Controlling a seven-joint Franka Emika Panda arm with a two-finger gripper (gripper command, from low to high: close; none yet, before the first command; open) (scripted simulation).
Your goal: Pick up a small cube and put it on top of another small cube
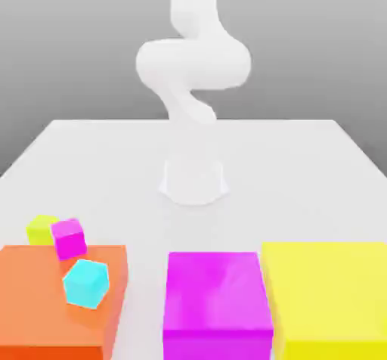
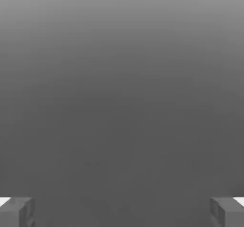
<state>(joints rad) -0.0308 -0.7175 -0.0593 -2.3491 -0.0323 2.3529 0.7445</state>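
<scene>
End effector standing wide apart, gripping nothing, fingertips framing blank grey.

Yellow-green cube resting on table, touching magenta cube, beside orange block; crowded, likely awkward to grasp.

Cyan cube appearing tilted over orange block.

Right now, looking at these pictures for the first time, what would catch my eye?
Three big bright blocks along the near edge: orange block at the exterior view's left, magenta block in the middle, yellow block at the right. Small cubes cluster at the orange one: a cyan cube on it, a small magenta cube and yellow-green cube at its far edge. Behind them stands the white arm.
</scene>
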